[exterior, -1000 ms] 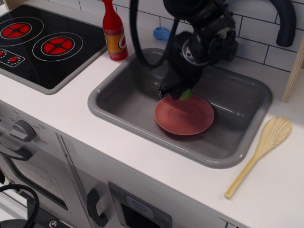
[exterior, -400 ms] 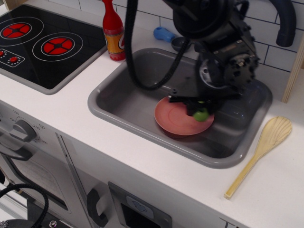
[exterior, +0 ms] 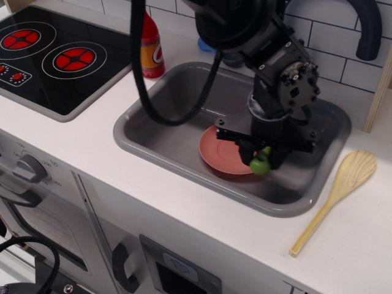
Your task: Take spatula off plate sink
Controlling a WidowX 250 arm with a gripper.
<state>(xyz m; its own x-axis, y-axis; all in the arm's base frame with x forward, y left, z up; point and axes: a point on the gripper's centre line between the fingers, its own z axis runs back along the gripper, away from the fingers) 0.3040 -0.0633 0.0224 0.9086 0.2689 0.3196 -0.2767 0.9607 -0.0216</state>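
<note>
Lime-green spatula (exterior: 260, 163) gripped in tool (exterior: 264, 153) — over plate (exterior: 222, 150) edge.

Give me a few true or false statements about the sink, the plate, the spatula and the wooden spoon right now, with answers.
1. The plate lies inside the sink. True.
2. The wooden spoon lies in the sink. False: it lies on the white counter, right of the sink.
3. The hand holds the spatula by its green handle. True.
4. The red bottle lies flat on the stovetop. False: it stands upright on the counter.
</note>
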